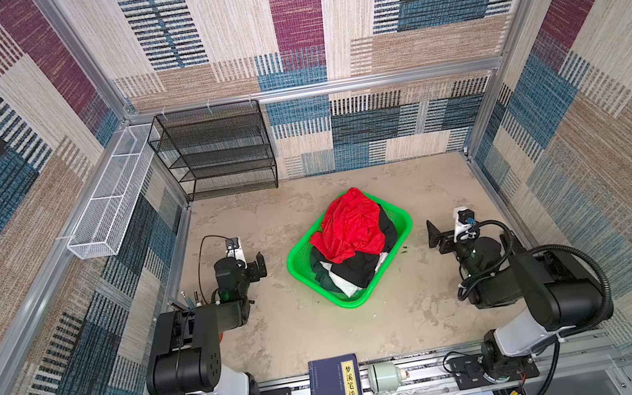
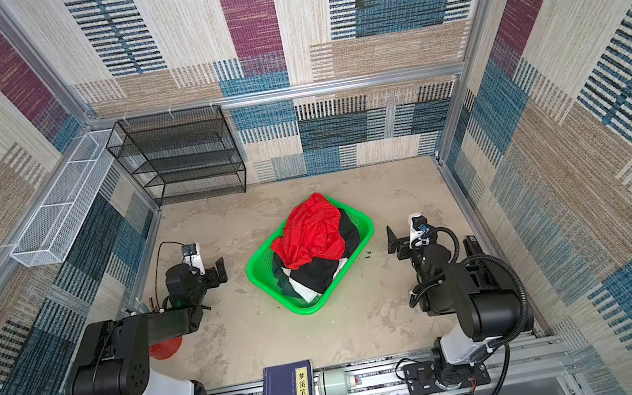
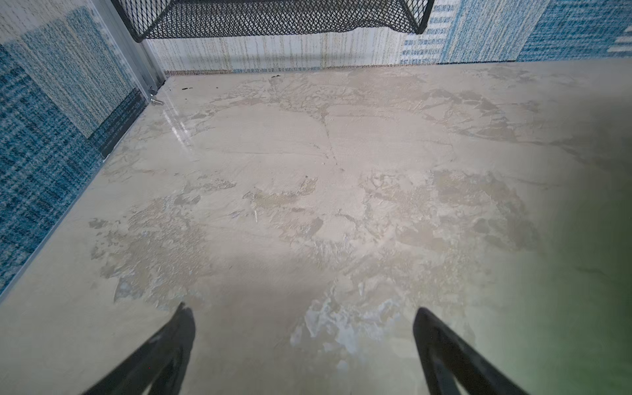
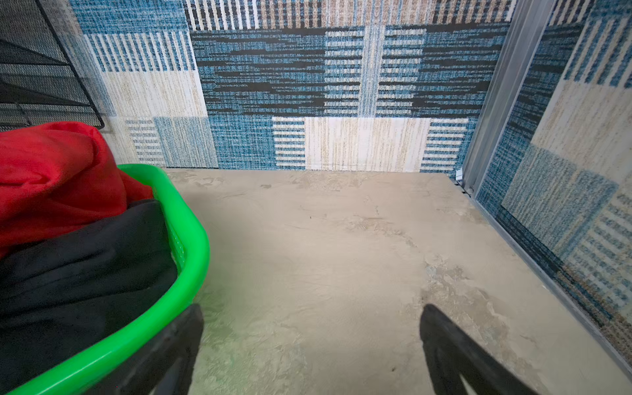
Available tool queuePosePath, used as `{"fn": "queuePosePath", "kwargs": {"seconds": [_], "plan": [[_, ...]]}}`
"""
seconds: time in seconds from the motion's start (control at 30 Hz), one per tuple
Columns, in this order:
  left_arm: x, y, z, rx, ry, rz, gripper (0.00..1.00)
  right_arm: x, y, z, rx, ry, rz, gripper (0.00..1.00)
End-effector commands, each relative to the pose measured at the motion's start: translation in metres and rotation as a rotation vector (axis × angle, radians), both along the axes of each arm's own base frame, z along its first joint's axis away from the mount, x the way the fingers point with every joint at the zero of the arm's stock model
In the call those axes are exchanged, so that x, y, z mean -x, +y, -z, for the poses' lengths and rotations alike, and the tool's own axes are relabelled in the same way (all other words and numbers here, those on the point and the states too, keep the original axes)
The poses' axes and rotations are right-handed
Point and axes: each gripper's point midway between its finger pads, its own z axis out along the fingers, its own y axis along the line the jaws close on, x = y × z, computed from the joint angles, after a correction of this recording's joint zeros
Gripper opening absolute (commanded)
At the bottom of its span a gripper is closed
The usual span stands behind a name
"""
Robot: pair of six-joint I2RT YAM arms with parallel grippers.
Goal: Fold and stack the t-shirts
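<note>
Nearest, on the camera's side of the green basket (image 1: 404,222), one dark blue book (image 1: 336,393) and one pale cylinder (image 1: 385,374) lie on the metal rail. The two arm bases stand one to each side of them. Between that rail and the basket the table (image 1: 283,337) lies bare, a broad open strip. One red round thing (image 2: 165,347) sits nearer than the basket and to its left, partly hidden under the left arm.

Level with the basket stand the two grippers. The left gripper (image 1: 256,268) is to the basket's left, jaws spread wide with nothing between them. Its wrist view shows only bare table past the fingertips (image 3: 178,328). The right gripper (image 1: 437,238) is to the basket's right, jaws likewise wide apart and empty. In both top views a gap of table separates it from the basket's rim.

The one basket sits askew in the middle of the table and holds all the cloth. One red t-shirt (image 1: 352,227) is heaped toward its far end, rising above the rim. Black t-shirts (image 1: 362,267) with white patches lie under it toward the near end; how many cannot be told.

Beyond the basket more bare table runs to the far wall. Beyond and to the left of the basket one black mesh rack (image 1: 216,154) stands against that wall. One white wire tray (image 1: 109,202) hangs on the left wall. Patterned walls close in the table's left, right and far edges.
</note>
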Motion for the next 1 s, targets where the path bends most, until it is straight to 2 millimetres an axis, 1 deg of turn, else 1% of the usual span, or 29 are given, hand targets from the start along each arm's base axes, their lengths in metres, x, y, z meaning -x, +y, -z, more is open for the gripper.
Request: {"fn": "queuePosePath", "kwargs": {"seconds": [0.0, 0.77, 0.83, 0.9, 0.97], "plan": [[-0.005, 0.001, -0.01, 0.012, -0.036, -0.012, 1.0, 0.0, 0.001, -0.01, -0.007, -0.041, -0.008, 0.99], [-0.004, 0.001, -0.009, 0.013, -0.035, -0.012, 1.0, 0.0, 0.001, -0.011, -0.009, -0.043, -0.006, 0.99], [-0.004, 0.003, -0.016, 0.012, -0.042, -0.024, 1.0, 0.002, 0.001, -0.017, -0.008, -0.055, -0.004, 0.99], [-0.002, 0.005, -0.033, 0.007, -0.036, -0.033, 1.0, 0.003, -0.002, -0.029, -0.011, -0.056, 0.013, 0.99], [0.002, 0.006, -0.052, 0.01, -0.017, -0.052, 1.0, -0.002, -0.004, -0.038, -0.016, -0.014, 0.022, 0.99]]}}
